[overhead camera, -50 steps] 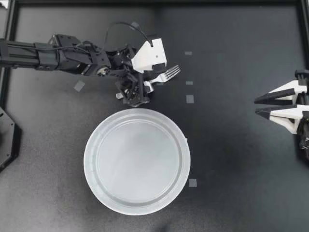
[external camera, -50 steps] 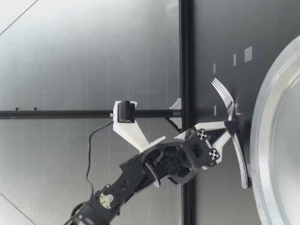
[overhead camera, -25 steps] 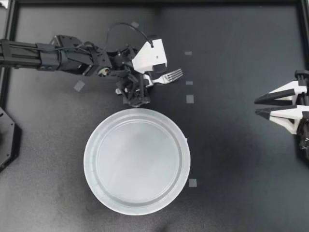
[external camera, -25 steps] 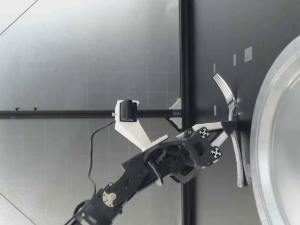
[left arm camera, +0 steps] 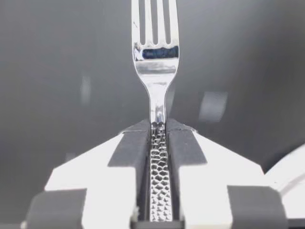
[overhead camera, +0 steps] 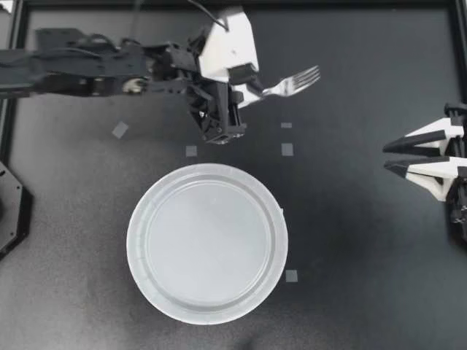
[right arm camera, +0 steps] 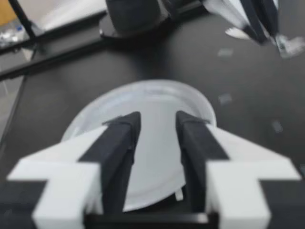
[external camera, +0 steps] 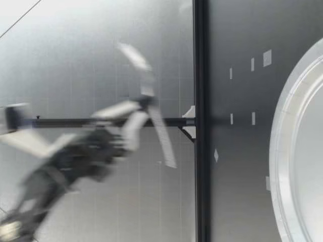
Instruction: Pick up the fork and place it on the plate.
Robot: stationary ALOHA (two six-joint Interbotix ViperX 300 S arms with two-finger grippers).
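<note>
The fingers (left arm camera: 131, 152) of my left gripper (overhead camera: 244, 91) were clamped on the fork (overhead camera: 292, 82), one dark pad pressed to each side of its handle. In the left wrist view the hammered part of the handle ran between the two pads, while the smooth neck and the tines (left arm camera: 155, 24) stood out ahead of the fingertips. Seen from above, the fork lay roughly level in the grip, with its tines directed toward my right side. It was outside the rim of the plate (overhead camera: 135, 240) and apart from it, not over the plate's surface.

In the low view the left arm and the fork (external camera: 151, 108) were blurred. The fork nevertheless showed well above the table (overhead camera: 350, 255), touching nothing but the gripper. The plate (external camera: 292, 126) rested flat on the table with nothing on it, nearer to that camera than the arm.

My right gripper (overhead camera: 387, 160) was near the table's right edge, well apart from both the plate and the fork. Its fingers (right arm camera: 119, 148) stood apart with nothing between them. In the right wrist view the plate (right arm camera: 152, 95) lay ahead of the gripper and showed through the gap between the fingers. The left arm appeared beyond the plate as a blurred shape.

Several small pale tape marks (overhead camera: 287, 149) were stuck to the dark table surface, some between the fork and the plate and one just beside the plate's rim.
</note>
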